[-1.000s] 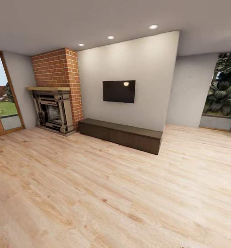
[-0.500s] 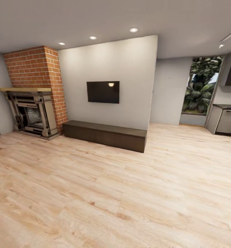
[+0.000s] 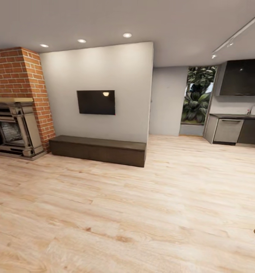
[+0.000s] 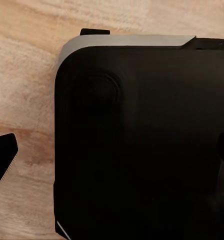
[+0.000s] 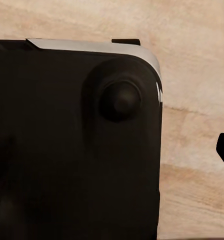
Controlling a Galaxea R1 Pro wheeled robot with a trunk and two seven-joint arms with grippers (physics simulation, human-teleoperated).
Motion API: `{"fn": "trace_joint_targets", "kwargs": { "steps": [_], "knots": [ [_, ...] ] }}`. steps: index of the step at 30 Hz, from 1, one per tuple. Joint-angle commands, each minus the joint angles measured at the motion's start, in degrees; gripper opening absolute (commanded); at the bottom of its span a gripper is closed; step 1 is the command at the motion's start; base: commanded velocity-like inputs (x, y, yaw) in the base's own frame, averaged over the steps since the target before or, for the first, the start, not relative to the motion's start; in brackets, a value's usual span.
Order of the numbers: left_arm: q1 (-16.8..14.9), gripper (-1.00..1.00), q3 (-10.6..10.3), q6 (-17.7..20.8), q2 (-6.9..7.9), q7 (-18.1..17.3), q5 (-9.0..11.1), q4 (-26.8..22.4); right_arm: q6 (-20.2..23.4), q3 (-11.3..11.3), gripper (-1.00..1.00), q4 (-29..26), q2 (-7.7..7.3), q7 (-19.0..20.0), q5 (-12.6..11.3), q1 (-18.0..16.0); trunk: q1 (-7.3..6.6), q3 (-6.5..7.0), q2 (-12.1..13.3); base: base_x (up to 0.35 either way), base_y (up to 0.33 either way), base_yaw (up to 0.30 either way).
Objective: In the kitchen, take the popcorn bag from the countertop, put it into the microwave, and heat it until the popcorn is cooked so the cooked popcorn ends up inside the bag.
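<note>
Countertop sits far right, past your wood floor, atop dark cabinets. Nearer: bench, TV, brick fireplace. Wrist views show the robot's black base; gripper states cannot be told.

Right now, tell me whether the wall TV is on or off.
Off, as far as the head view shows: the TV screen is plain black, with only a small bright spot that looks like a ceiling light's reflection.
</note>
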Motion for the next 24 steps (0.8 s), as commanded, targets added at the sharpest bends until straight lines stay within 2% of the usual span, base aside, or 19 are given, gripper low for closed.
{"fn": "trace_joint_targets", "kwargs": {
  "steps": [1,16,24],
  "knots": [
    [0.0,1.0,0.04,-0.07,-0.01,0.07,0.32,-0.02,-0.22,0.01,1.0,0.04,-0.01,0.04,-0.04,-0.02,0.0,-0.02,-0.03,0.0,0.0,-0.285],
    [0.0,1.0,0.04,-0.04,0.07,0.14,0.59,-0.02,-0.22,0.01,1.0,0.04,-0.01,0.04,-0.04,-0.02,0.0,0.39,-0.03,0.0,0.0,-0.284],
    [0.0,1.0,0.04,-0.07,0.07,0.14,0.59,-0.02,-0.05,0.37,1.0,0.04,-0.09,-0.12,0.58,-0.02,0.0,0.42,-0.03,0.0,0.0,-0.038]
  ]
}}
